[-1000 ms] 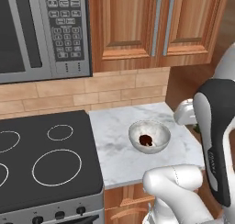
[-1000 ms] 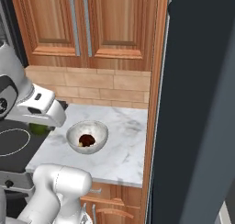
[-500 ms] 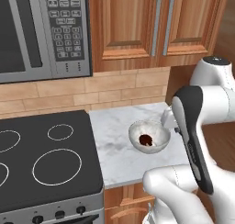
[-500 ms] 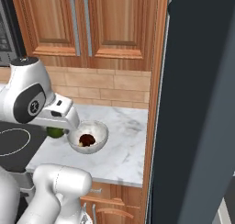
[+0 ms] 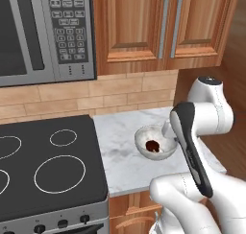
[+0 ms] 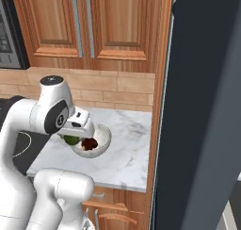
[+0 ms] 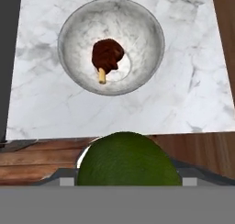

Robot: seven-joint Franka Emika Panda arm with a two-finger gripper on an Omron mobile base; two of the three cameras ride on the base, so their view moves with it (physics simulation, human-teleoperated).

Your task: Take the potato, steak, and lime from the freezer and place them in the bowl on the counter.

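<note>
1. Lime (image 7: pixel 128 159) clamped between the spread jaws of the gripper (image 6: pixel 70 138), filling the bottom of the hand view; dark green, seen also under the hand in the right base view.
2. Bowl (image 7: pixel 73 35) on the marble counter (image 5: pixel 120 161), ahead of and below the lime, just beside the black stovetop (image 5: pixel 48 166).
3. Steak (image 7: pixel 107 54) lying inside the bowl, near its middle, with a pale stub at one end.
4. Freezer (image 6: pixel 202 111) standing dark at the counter's right end.
</note>
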